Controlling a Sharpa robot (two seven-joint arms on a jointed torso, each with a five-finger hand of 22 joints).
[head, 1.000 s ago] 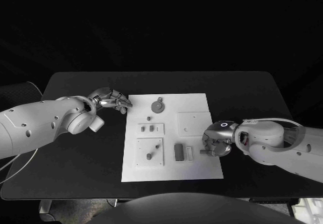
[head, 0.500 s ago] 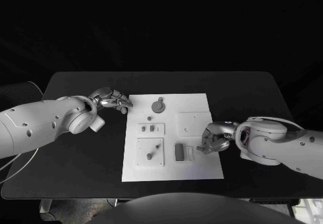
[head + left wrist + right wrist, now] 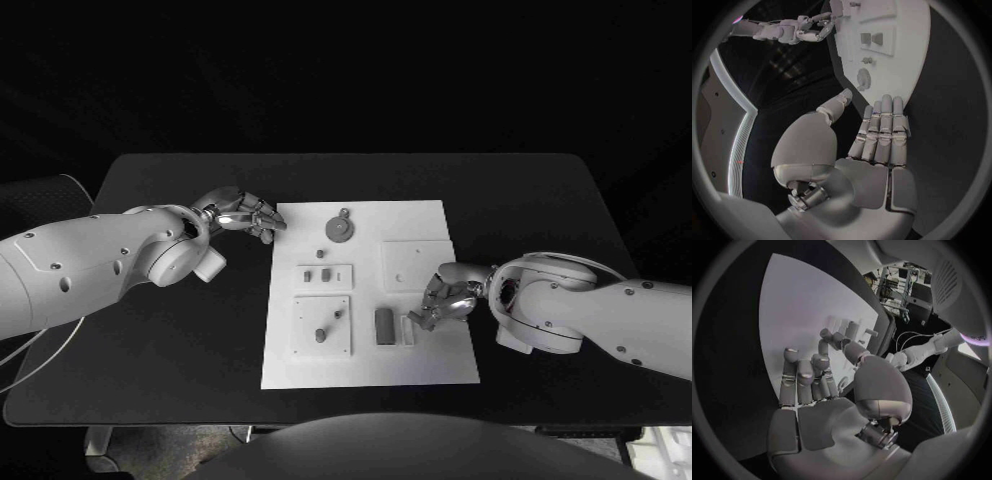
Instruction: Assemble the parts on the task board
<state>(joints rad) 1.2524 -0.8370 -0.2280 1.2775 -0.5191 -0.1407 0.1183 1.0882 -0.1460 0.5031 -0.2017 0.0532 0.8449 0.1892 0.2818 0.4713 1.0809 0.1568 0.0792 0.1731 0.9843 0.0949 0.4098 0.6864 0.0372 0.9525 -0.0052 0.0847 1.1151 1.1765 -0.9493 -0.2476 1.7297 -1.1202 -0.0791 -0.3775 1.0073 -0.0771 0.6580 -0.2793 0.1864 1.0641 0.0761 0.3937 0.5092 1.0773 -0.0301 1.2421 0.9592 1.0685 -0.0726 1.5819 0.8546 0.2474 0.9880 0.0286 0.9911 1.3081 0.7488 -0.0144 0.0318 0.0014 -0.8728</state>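
The white task board lies mid-table, with a round grey disc at its far end. Nearer lie a small plate with two pieces, a square plate with pegs and a dark upright block. My right hand hovers over the board's right edge, just right of that block. Its fingers are curled and hold a small grey piece. Off the board's far left corner my left hand holds nothing, its fingers straight and side by side above the table.
A raised white square plate sits on the board just beyond my right hand. A small white block stands beside the dark one. The black table stretches wide on both sides of the board.
My right hand has turned and moved left from the board's right edge onto the board, closer to the dark block. The left hand has stayed put.
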